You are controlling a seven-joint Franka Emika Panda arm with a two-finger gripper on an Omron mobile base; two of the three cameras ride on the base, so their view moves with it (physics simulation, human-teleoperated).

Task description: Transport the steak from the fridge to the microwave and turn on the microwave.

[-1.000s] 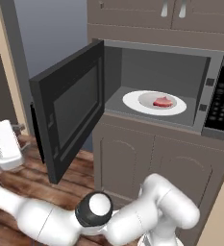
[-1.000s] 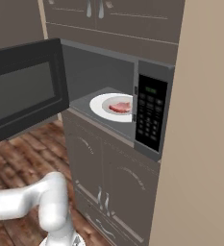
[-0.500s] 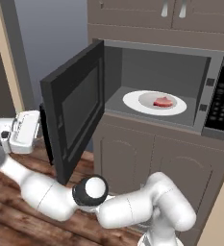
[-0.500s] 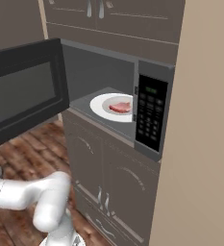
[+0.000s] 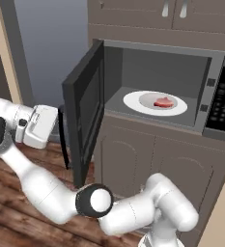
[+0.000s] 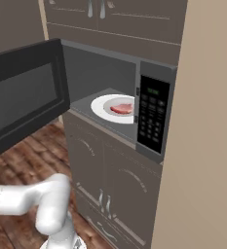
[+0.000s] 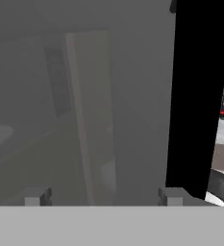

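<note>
Steak [image 5: 164, 102] lying on the round white turntable plate [image 5: 133, 100] inside the microwave [image 5: 215, 77], at about 2 o'clock in the left base view. Microwave door [image 5: 85, 111] swung wide open toward 9 o'clock. End effector [image 7: 103, 196] right up against the outer face of that door, fingertips [image 7: 35, 196] spread apart, pinching nothing. Black keypad panel [image 6: 152, 118] at the microwave's right side.
</note>
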